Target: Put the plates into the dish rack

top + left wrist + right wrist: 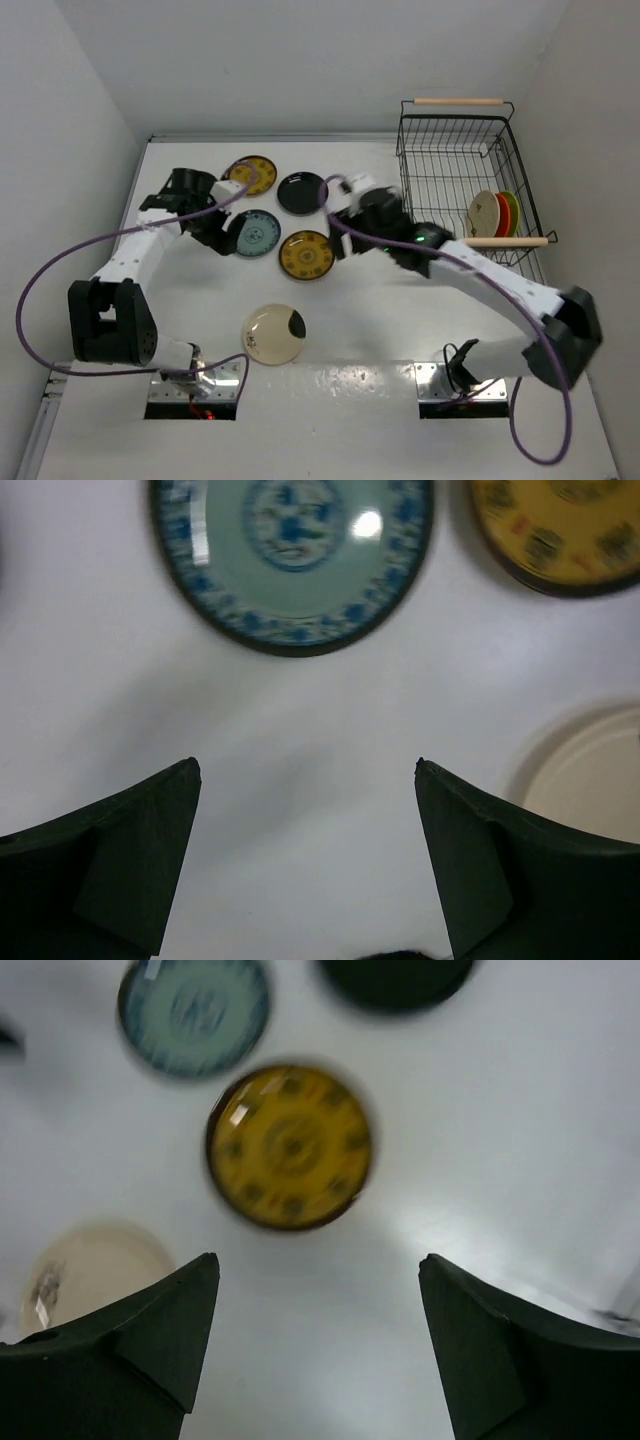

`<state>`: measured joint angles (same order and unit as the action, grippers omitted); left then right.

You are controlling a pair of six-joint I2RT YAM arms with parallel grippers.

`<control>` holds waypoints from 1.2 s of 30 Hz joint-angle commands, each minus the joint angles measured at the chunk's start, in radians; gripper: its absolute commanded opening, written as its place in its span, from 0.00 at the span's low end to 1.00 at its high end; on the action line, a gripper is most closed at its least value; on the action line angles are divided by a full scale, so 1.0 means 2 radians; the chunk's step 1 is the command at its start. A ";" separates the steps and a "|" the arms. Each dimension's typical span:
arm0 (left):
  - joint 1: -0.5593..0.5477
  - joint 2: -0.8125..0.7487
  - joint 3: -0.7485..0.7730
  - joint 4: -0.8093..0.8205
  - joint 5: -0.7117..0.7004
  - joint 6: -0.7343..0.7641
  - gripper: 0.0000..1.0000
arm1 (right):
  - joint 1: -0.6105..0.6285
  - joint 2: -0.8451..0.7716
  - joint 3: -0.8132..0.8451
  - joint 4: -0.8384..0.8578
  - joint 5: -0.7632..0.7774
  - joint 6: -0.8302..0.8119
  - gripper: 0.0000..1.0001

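Five plates lie flat on the white table [400, 330]: a mustard-yellow one [252, 175] at the back, a black one [302, 193], a blue-grey one [256, 232], a second mustard-yellow one [307, 255] and a cream one with a dark mark [274, 333]. The black wire dish rack [440, 165] at the right holds a cream [484, 213], an orange-red [503, 213] and a lime green plate [513, 208] on edge. My left gripper [218, 238] [307, 765] is open and empty beside the blue-grey plate [292, 560]. My right gripper [345, 235] [318, 1258] is open and empty above the table by the yellow plate [290, 1147].
The rack has pale wooden handles at its far [458, 101] and near [505, 241] ends. White walls close in the table at the back and sides. A purple cable [40, 270] loops off the left arm. The cream plate shows at the right of the left wrist view [590, 780].
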<state>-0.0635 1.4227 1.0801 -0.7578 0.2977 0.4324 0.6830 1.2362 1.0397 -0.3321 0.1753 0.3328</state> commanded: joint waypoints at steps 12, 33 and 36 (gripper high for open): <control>0.131 -0.095 -0.051 0.044 -0.088 -0.089 0.94 | 0.185 0.292 -0.026 0.123 -0.193 0.153 0.67; 0.145 -0.073 -0.024 0.044 -0.074 -0.084 0.94 | 0.085 0.118 0.123 0.025 -0.177 0.086 0.00; 0.145 -0.059 -0.003 0.050 -0.070 -0.084 0.94 | 0.021 0.088 0.187 -0.076 -0.089 0.041 0.00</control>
<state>0.2119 1.2854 1.0130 -0.6884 0.1387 0.2749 0.8330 1.4982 1.2911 -0.3305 -0.1669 0.5323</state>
